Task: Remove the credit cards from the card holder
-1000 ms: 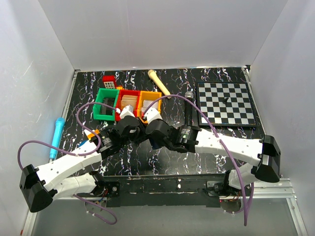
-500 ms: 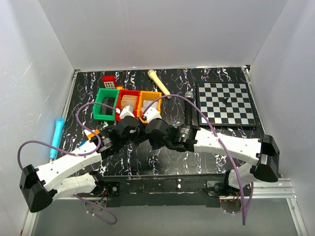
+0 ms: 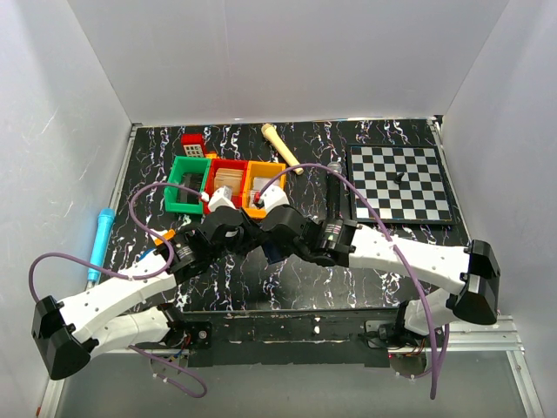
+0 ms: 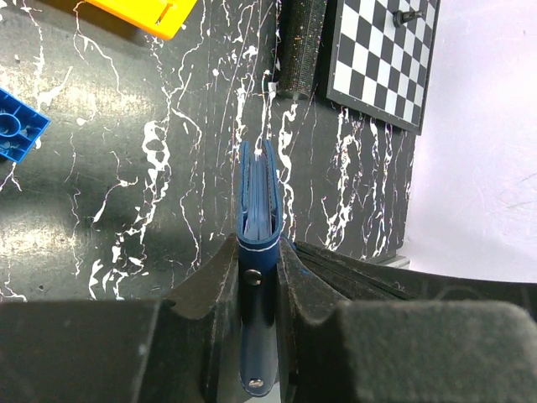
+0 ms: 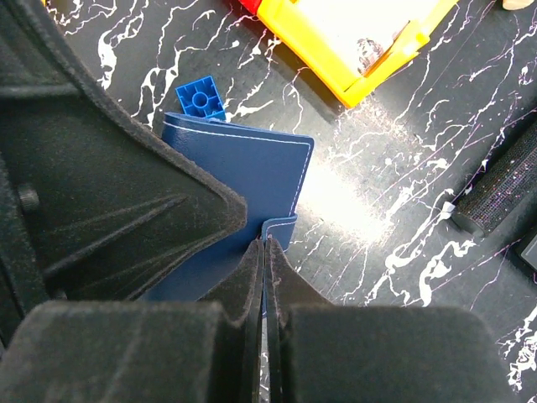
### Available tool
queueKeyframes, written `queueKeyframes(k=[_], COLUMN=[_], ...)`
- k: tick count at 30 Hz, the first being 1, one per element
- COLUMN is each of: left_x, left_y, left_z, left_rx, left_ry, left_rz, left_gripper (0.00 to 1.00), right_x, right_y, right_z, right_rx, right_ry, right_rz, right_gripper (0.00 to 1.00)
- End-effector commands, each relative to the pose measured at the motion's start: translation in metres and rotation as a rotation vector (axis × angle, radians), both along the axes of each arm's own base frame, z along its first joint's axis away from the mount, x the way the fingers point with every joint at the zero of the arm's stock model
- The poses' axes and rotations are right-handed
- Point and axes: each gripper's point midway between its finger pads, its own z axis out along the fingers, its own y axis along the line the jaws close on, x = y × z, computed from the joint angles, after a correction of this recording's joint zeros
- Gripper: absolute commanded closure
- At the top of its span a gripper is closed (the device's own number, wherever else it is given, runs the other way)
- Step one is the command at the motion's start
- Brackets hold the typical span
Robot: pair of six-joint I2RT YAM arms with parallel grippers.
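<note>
Bright, even light from above, soft shadows — white glare on the glossy table [image 5: 352,206] in the right wrist view, foreground blurred.

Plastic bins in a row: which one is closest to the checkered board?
The orange plastic bin, at the row's right end; the red plastic bin is in the middle and the green plastic bin at the left.

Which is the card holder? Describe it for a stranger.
Over the black marbled table, look just in front of the orange bin. The card holder is a flat navy folding wallet with white stitching and a snap tab, far larger than the tiny studded blue block beside it.
</note>
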Motion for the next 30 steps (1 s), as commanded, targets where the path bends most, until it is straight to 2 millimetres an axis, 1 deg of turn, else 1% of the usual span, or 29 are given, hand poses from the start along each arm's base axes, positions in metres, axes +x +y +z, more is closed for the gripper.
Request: queueKeyframes(k=[1, 13, 20, 24, 25, 26, 27, 29, 30], left_x=[-0.004, -0.004, -0.004, -0.003, -0.003, -0.004, -0.004, -0.005, -0.007], left_y=[0.000, 0.006, 0.008, 0.007, 0.007, 0.007, 0.006, 0.003, 0.000], left_z=[0.019, 0.016, 0.014, 0.020, 0.026, 0.025, 0.029, 0.031, 0.033], left_rx=[-0.058, -0.043, -0.040, -0.039, -0.053, -0.050, -0.057, -0.059, -0.065], left_ry=[-0.039, -0.037, -0.038, -0.096, -0.127, -0.152, -0.188, -0.247, -0.276], left_rz=[-0.004, 0.016, 0.017, -0.014, -0.028, -0.045, -0.065, -0.119, -0.157], left_gripper=[1.00, 1.00, 1.00, 1.00, 1.00, 1.00, 1.00, 1.00, 1.00], right_x=[0.015, 0.021, 0.021, 0.022, 0.021, 0.020, 0.019, 0.019, 0.017], right_y=[-0.030, -0.041, -0.041, -0.045, -0.047, -0.050, -0.051, -0.056, -0.059], right_z=[-0.006, -0.003, 0.000, 0.001, 0.002, 0.006, 0.008, 0.017, 0.022], right_rx=[-0.053, -0.025, 0.004, 0.053, 0.062, 0.074, 0.085, 0.115, 0.124], right_ry=[-0.020, -0.009, 0.001, 0.053, 0.062, 0.065, 0.066, 0.058, 0.051], right_rz=[-0.089, -0.133, -0.126, -0.125, -0.126, -0.126, -0.124, -0.128, -0.122], right_gripper=[0.99, 0.99, 0.99, 0.99, 0.99, 0.91, 0.80, 0.68, 0.64])
